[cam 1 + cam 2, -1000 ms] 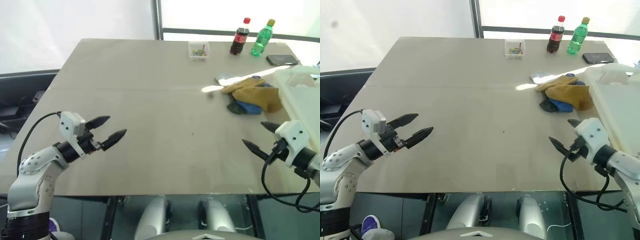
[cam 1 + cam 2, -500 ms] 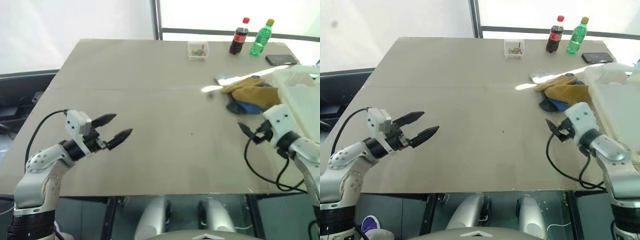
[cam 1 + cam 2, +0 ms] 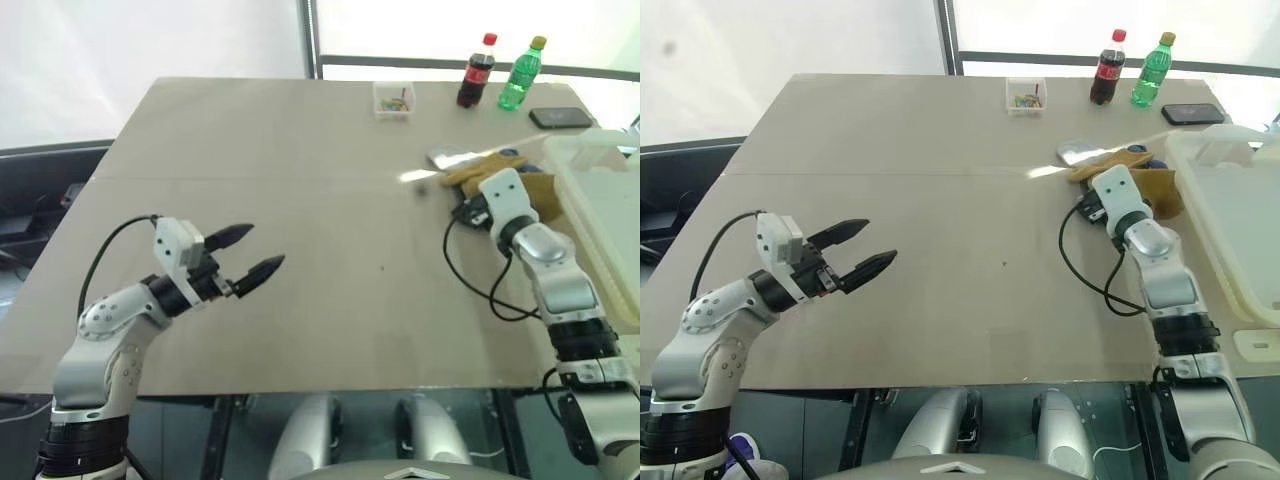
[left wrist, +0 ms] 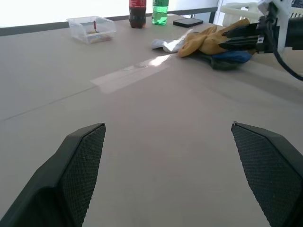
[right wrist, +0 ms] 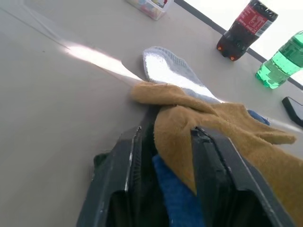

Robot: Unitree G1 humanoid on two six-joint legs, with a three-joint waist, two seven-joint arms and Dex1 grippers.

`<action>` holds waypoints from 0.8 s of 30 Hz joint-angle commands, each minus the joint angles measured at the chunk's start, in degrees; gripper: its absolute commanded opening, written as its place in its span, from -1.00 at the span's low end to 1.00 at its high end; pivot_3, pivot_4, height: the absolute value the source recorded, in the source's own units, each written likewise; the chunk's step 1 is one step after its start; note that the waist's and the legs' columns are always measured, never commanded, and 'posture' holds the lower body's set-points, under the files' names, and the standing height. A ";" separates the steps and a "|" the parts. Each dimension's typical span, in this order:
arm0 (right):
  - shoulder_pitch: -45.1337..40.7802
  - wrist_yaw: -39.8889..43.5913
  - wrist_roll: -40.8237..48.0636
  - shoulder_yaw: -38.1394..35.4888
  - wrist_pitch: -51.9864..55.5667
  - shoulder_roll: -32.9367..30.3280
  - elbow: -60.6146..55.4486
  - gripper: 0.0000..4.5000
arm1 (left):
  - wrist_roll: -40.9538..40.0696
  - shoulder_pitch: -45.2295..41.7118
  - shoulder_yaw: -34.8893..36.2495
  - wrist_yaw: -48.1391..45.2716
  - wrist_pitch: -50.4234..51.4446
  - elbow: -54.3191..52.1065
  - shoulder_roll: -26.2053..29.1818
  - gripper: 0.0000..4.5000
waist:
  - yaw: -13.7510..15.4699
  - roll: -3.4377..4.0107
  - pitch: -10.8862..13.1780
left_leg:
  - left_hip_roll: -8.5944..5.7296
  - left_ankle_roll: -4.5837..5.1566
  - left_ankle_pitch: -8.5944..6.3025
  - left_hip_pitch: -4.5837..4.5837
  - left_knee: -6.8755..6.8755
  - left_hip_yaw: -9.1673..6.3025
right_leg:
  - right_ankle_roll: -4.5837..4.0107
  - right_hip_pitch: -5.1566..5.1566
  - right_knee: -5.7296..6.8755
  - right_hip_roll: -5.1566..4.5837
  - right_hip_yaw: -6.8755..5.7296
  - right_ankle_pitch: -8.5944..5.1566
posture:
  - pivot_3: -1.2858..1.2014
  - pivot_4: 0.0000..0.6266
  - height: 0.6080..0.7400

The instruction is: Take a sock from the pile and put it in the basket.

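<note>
While the left gripper [image 3: 258, 252] hovers over bare bench [image 3: 300, 180] with its fingers spread wide, the right gripper [image 5: 163, 156] is in the pile [image 3: 520, 185], its two fingers closing around a fold of the yellow sock [image 5: 222, 127], over a blue one [image 5: 175, 198]. One basket [image 3: 1230, 210] sits just right of the pile. Two bottles [image 3: 476, 72] stand at the far edge.

Both eye views look down and forward from the head over the whole worktop [image 3: 300, 200]. The left wrist view looks low and level across it toward the far right, sharing the pile [image 4: 213, 42]. The right wrist view sits right against that pile.
</note>
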 commanded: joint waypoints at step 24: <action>-8.90 -0.36 -4.09 0.67 -10.80 0.35 17.28 -0.95 | -3.13 3.65 -0.90 -5.17 -4.00 -7.32 -0.18 1.00 | -1.05 0.02 0.01 | 0.01 0.00 0.00 0.05 -0.01 0.02 | 0.05 0.00 0.06 0.05 0.07 0.03 | 0.03 -0.52 0.83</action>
